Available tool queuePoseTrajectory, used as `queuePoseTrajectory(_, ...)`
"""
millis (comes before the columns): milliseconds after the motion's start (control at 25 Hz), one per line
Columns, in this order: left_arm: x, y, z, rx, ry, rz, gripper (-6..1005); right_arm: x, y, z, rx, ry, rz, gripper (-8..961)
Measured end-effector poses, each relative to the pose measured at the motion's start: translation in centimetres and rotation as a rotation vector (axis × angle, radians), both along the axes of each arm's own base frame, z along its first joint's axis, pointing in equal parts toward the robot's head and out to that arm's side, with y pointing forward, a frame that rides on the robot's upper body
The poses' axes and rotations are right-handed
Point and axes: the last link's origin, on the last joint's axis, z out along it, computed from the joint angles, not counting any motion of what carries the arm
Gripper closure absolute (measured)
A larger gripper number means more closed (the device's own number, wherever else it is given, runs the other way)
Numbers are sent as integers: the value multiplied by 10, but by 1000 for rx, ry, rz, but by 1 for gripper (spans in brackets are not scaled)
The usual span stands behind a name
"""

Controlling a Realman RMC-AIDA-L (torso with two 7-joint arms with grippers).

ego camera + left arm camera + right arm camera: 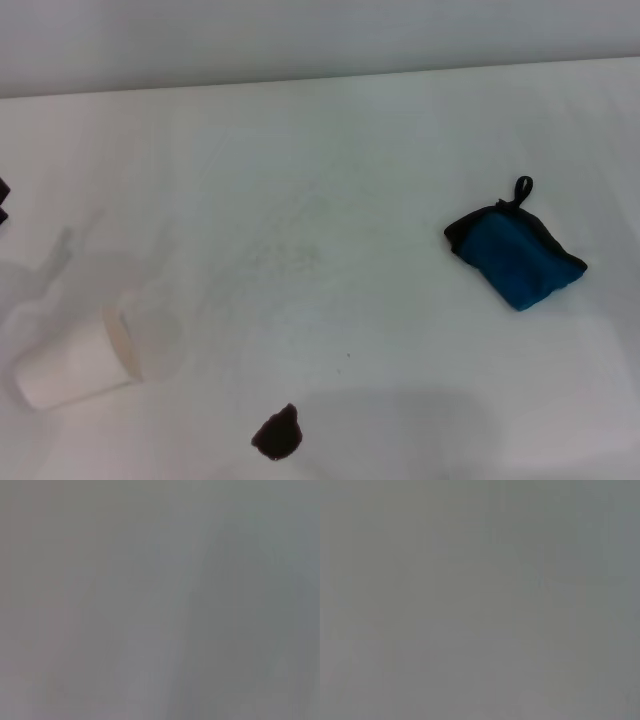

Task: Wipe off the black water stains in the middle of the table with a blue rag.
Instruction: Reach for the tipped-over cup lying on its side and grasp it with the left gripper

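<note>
The blue rag (516,253) lies folded on the right side of the white table (330,150), with its black loop pointing to the far side. The black water stain (278,434) is a small dark glossy blotch near the front edge, left of the middle. A dark sliver at the far left edge of the head view (3,202) looks like part of my left gripper, far from both the rag and the stain. My right gripper is out of view. Both wrist views show only plain grey, with no object to make out.
A white plastic cup (72,362) lies on its side at the front left of the table, its mouth facing right. Faint grey smudges (285,252) mark the middle of the tabletop. A pale wall (300,35) runs behind the table's far edge.
</note>
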Motion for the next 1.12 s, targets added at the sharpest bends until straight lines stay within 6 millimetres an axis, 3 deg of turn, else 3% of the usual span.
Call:
queuePoseTrajectory(240,3,13,32,-148,5,-30,186,0,1,2,8,-3,2,543)
queuePoseTrajectory(480,21,27,78,-292,89,-59,212,-4,5,3,20,1,18,543)
queuePoseTrajectory(640,35,31,97,-387,168,-50,245,-7,5,1,22,9,27,543)
queuePoseTrajectory(840,55,40,110,-566,307,-20,236,-10,2,-1,28,22,47,543)
queuePoseTrajectory(1120,76,48,106,-858,484,7,235,-12,-7,-3,47,48,75,543)
